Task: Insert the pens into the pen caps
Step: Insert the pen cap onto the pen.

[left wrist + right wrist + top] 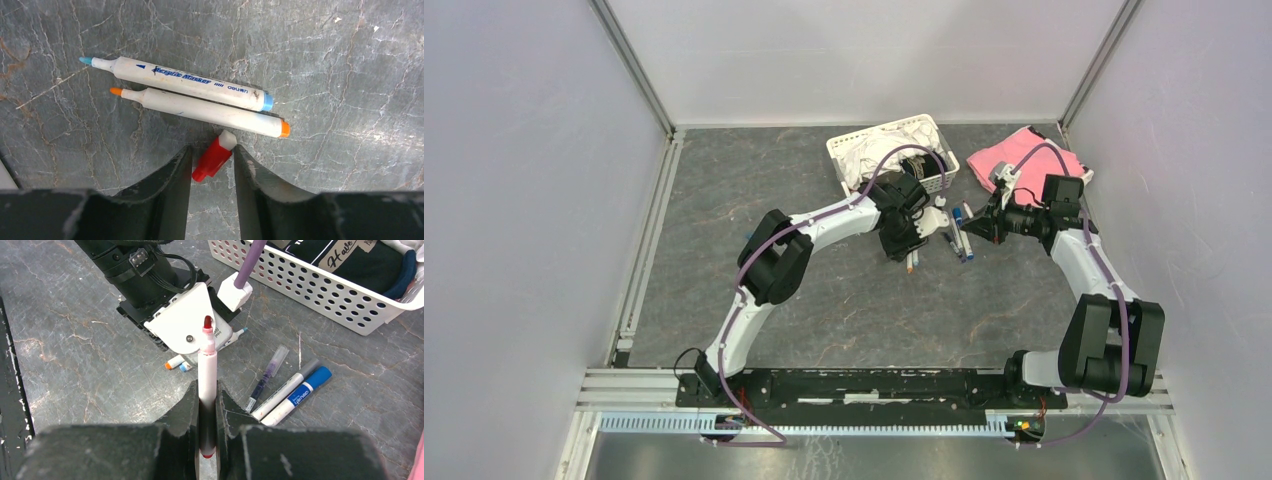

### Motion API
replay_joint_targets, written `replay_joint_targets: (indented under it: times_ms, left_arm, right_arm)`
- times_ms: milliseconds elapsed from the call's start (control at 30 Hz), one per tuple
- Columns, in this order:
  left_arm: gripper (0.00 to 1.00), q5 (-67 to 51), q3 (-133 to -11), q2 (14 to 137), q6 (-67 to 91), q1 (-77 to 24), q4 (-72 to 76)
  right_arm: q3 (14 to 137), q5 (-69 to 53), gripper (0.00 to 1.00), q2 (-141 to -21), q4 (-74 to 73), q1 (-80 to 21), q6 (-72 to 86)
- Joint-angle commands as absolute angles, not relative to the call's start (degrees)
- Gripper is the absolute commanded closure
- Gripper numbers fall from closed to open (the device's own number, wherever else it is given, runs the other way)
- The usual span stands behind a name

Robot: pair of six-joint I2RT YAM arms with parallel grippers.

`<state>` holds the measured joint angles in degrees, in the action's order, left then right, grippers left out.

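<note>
Between my left pincer's [212, 151] fingers [175, 180] the red cap [211, 161] lies tilted on the desk [350, 75]; I cannot tell whether they grip it. Just beyond lie the orange pen [210, 112] and the blue pen [185, 82]. My right pincer [207, 389] clamps the red pen [207, 365].

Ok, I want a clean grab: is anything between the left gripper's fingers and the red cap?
Nothing visible. The red cap lies on the table between the left gripper's fingers. The orange pen lies just beyond the cap's white end, outside the fingers.
</note>
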<state>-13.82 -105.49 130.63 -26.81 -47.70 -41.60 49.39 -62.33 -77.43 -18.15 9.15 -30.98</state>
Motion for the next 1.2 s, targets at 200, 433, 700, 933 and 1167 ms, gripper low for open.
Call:
replay_joint_targets:
  times_ms: [200, 433, 700, 933, 1167]
  left_arm:
    - [0.71, -12.9, -104.6, 130.7, -27.2, -48.2, -42.3]
    - [0.93, -11.3, -96.7, 125.5, -22.8, -48.1, -35.5]
    - [0.98, -3.2, -80.9, 110.5, -9.0, -47.6, -19.7]
    - [0.98, 2.5, -58.4, 88.1, 11.2, -47.5, 2.8]
    - [0.98, 8.3, -33.6, 66.2, 32.6, -47.5, 28.8]
  right_arm:
    - [51.5, -64.5, 1.00, -77.6, -18.5, 9.5, -31.9]
    - [51.3, -65.1, 1.00, -77.6, -18.5, 9.5, -31.9]
    - [49.9, -67.9, 1.00, -77.2, -17.1, 8.8, -30.7]
    - [46.9, -68.1, 1.00, -75.7, -11.7, 3.2, -27.1]
    - [42.2, -67.5, 1.00, -74.0, -0.7, -7.2, -17.8]
